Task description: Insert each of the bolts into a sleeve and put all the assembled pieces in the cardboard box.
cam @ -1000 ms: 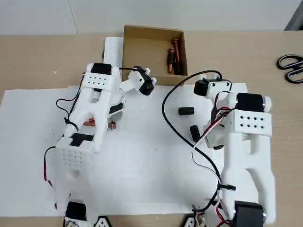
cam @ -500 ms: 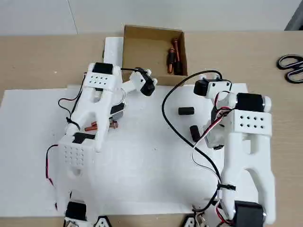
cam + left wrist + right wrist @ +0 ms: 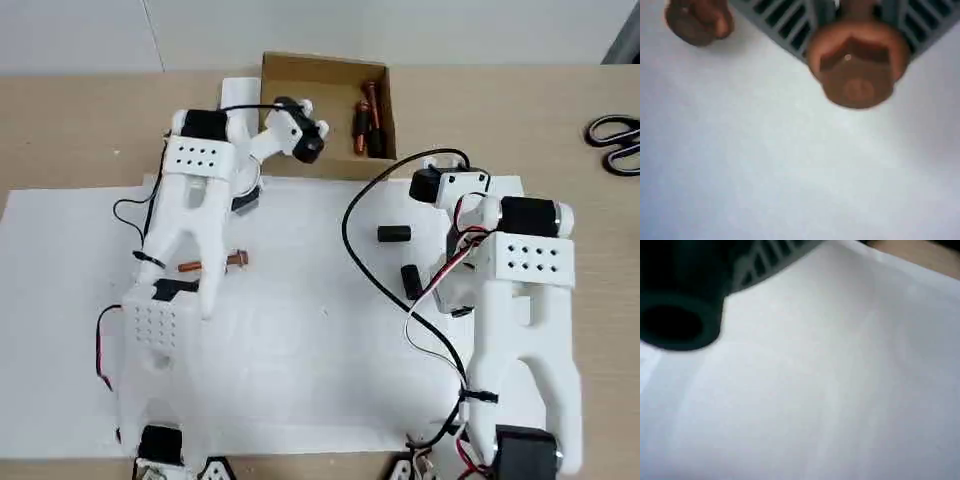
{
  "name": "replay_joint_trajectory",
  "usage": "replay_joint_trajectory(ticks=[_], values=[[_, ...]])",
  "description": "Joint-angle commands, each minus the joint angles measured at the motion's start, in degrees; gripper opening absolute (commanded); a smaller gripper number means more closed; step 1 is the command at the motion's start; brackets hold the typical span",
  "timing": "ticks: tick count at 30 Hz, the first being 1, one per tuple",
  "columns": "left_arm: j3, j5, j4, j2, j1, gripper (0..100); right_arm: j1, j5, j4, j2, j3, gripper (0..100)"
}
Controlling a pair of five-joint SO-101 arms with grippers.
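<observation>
My left gripper (image 3: 246,190) is just in front of the cardboard box (image 3: 300,95), shut on a copper bolt (image 3: 856,67). The bolt's hexagonal head sticks out between the grey ribbed fingers (image 3: 777,20). A second bolt (image 3: 697,20) lies on the paper nearby. Two loose bolts (image 3: 190,266) (image 3: 237,258) lie beside the left arm. My right gripper (image 3: 440,283) is shut on a black sleeve (image 3: 677,310) whose open end faces the camera, low over the paper. That sleeve (image 3: 411,280) shows beside the right arm. Another sleeve (image 3: 393,234) lies loose. Assembled pieces (image 3: 366,120) lie in the box.
White paper (image 3: 300,350) covers the table in front of the box. A black cable (image 3: 360,250) loops from the right arm across the paper. Scissors (image 3: 615,140) lie at the far right on the bare wooden table.
The left arm has swung away from the two loose bolts toward the box. The right arm and both sleeves have kept still.
</observation>
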Motion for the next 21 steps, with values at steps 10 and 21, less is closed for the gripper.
replay_joint_trajectory(ticks=[10,21], values=[[1.3,18.1,1.1,-21.0,2.5,1,0.0,0.0,0.0,-2.2,-0.7,0.6],[1.2,34.2,1.1,-28.9,2.6,1,-6.4,-6.8,0.1,-2.2,-7.8,0.4]])
